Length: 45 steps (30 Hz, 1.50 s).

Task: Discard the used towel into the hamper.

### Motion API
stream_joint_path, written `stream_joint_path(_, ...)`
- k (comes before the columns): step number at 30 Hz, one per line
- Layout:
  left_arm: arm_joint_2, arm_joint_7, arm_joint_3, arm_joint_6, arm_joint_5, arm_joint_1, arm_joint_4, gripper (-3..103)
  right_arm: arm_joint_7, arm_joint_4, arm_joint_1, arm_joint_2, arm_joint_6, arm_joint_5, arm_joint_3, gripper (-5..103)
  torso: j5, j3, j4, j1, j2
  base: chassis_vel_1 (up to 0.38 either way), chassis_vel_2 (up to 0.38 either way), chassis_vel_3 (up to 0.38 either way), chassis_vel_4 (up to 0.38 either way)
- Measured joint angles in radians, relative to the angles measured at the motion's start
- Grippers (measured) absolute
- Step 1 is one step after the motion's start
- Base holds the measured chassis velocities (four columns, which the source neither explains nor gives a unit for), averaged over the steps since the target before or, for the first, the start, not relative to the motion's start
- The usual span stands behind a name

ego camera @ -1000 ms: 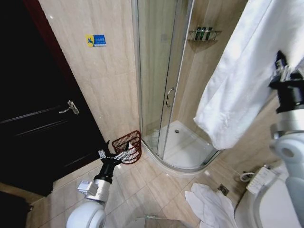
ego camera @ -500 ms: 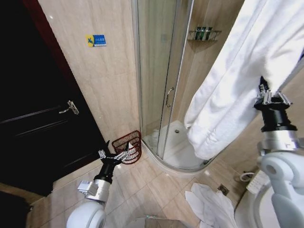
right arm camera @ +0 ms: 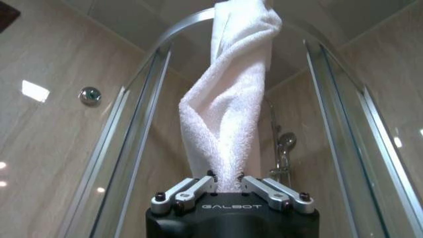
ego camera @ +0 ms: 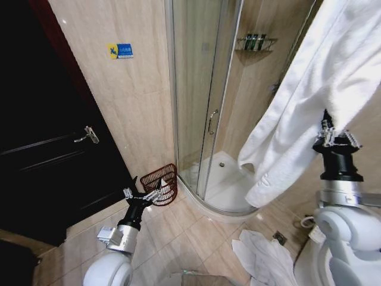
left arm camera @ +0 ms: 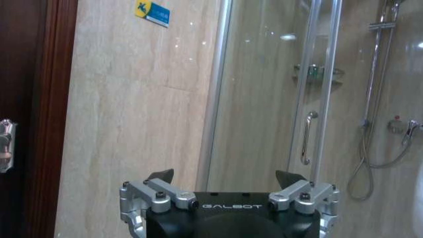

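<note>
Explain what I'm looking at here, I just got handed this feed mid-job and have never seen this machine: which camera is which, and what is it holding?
It is a wheeled robot with two arms in a bathroom. The wide picture comes from a camera on its head, looking down at the tiled floor; the other two come from cameras on each wrist.

The right tool is raised high and shut on a white towel, which hangs beside the glass shower. The left tool is low, open and empty, near the hamper, a small reddish basket on the floor between the dark door and the shower. A second white towel lies crumpled on the floor. The held towel is not yet in the hamper.
</note>
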Motion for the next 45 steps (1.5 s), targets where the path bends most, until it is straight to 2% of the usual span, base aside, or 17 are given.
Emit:
stream_joint_path(5, 0.0, 0.0, 0.0, 0.0, 0.0, 0.0, 0.0, 100, -0.012, -0.031, -0.02, 0.034, 0.045, -0.049, -0.021, 4, 0.0003, 0.0, 0.0, 0.0, 0.0, 0.0, 0.0, 0.0, 0.0)
stream_joint_path(21, 0.0, 0.0, 0.0, 0.0, 0.0, 0.0, 0.0, 100, -0.013, 0.012, -0.086, 0.126, 0.084, -0.131, -0.113, 4, 0.0001, 0.0, 0.0, 0.0, 0.0, 0.0, 0.0, 0.0, 0.0)
stream_joint_path(30, 0.0, 0.0, 0.0, 0.0, 0.0, 0.0, 0.0, 100, -0.014, -0.006, -0.106, 0.162, 0.119, -0.199, -0.154, 4, 0.0001, 0.0, 0.0, 0.0, 0.0, 0.0, 0.0, 0.0, 0.0)
stream_joint_path(45, 0.0, 0.0, 0.0, 0.0, 0.0, 0.0, 0.0, 100, -0.019, -0.054, -0.122, 0.188, 0.177, -0.23, -0.15, 4, 0.0005, 0.0, 0.0, 0.0, 0.0, 0.0, 0.0, 0.0, 0.0)
